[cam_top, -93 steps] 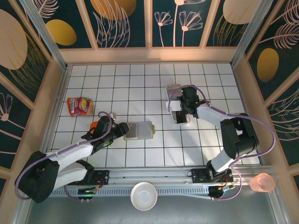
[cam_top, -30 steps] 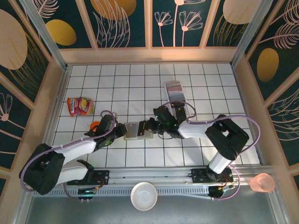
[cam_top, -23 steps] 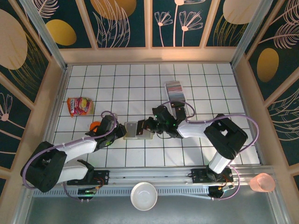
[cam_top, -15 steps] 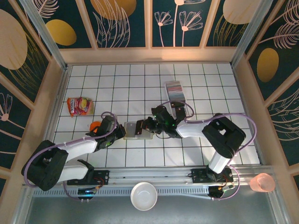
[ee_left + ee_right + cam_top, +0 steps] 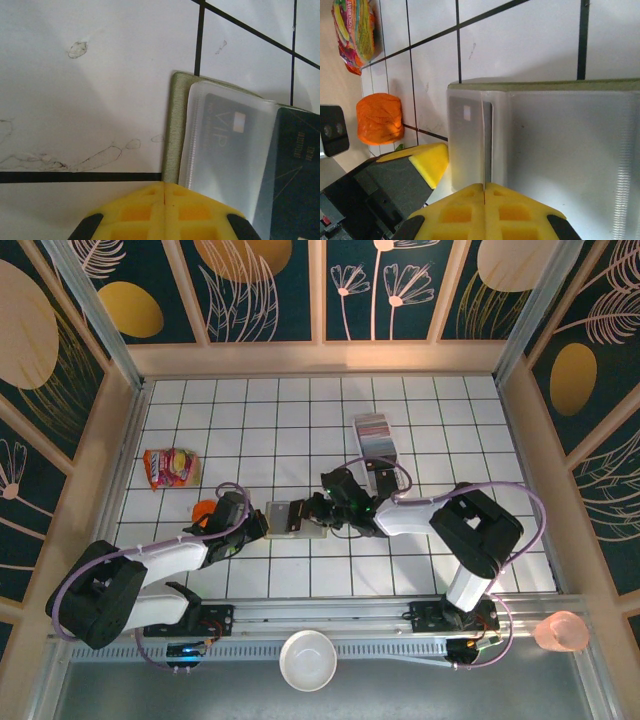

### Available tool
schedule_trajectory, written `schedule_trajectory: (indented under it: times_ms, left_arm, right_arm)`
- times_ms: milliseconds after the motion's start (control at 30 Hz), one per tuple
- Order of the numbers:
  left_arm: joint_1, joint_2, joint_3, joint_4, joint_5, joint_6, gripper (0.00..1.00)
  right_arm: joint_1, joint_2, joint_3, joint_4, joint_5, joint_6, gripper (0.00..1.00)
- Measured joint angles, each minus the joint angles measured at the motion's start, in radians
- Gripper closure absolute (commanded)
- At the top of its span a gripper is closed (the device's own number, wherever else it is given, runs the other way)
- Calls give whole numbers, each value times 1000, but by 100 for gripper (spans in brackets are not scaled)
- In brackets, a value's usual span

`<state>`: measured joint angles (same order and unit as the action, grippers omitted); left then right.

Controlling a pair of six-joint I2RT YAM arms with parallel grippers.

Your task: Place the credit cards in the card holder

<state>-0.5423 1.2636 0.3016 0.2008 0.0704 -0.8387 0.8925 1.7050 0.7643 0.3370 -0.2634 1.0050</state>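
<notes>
The holder lay open between the two grippers, with one card in its clear sleeve. The right gripper, jaws closed on a second, dark card, held it edge-on at the sleeve, seemingly to slide it in. The left gripper, jaws closed, touched the holder's near edge, probably to steady it. One stack of cards lay well behind the right jaws.

Snack packet, orange ball, white bowl

matt olive cloth card holder, frosted plastic sleeves
</notes>
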Motion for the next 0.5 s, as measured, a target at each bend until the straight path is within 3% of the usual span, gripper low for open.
schedule_trajectory:
  times_ms: [500]
  left_arm:
    - [0,0,-17,33,3,-3,100]
  right_arm:
    - [8,56,35,-3,-11,27,100]
